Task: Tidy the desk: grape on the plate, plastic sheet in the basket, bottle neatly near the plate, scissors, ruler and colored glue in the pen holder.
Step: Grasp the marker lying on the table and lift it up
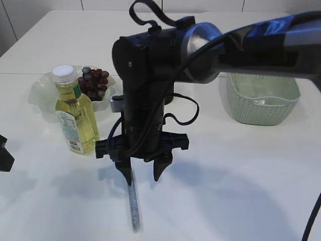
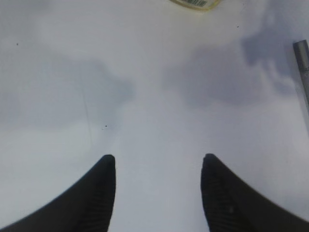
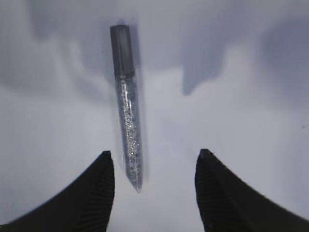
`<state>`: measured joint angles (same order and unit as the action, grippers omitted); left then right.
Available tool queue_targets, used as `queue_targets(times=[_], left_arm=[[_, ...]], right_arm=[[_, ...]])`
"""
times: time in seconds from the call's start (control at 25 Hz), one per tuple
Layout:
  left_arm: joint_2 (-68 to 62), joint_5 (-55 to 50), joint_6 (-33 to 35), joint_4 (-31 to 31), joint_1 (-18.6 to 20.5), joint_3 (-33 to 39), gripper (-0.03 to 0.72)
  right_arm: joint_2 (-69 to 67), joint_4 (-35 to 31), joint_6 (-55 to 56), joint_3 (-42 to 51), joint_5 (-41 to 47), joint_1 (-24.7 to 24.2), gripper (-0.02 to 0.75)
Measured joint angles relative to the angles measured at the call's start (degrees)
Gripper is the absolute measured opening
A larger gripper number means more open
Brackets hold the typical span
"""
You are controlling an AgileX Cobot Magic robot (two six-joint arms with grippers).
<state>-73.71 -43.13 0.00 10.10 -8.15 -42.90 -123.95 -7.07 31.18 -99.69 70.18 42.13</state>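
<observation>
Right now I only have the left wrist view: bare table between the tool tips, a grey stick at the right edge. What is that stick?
Observer: It's the glitter glue tube, lying flat on the table. The right wrist view shows all of it.
Operator: Has the right tool got it?
Observer: No. The right tool stands open over it, with the tube's pointed end between the fingers, not gripped.
Operator: Grapes sorted?
Observer: Yes. In the exterior view the grapes are on the plate, right behind the bottle.
</observation>
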Motion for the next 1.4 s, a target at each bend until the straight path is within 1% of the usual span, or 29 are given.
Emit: queue_targets(times=[0.2,0.36,0.68,1.4], left_arm=[[0.00,0.00,0.00,0.00,0.00,0.00,0.415],[0.00,0.10,0.00,0.00,0.00,0.00,0.415],[0.00,0.10,0.00,0.00,0.00,0.00,0.415],[0.00,0.22,0.00,0.00,0.00,0.00,0.415]], right_arm=[[-2.16,1.29,3.15,0.00,-0.58,2.79,0.426],[-2.64,2.65,5.72,0.00,-3.68,3.93,0.426],[-4.17,4.13,6.37,0.00,-7.27,3.92,0.425],[-7.62,5.50,4.38,0.00,-7.95,3.92,0.425]])
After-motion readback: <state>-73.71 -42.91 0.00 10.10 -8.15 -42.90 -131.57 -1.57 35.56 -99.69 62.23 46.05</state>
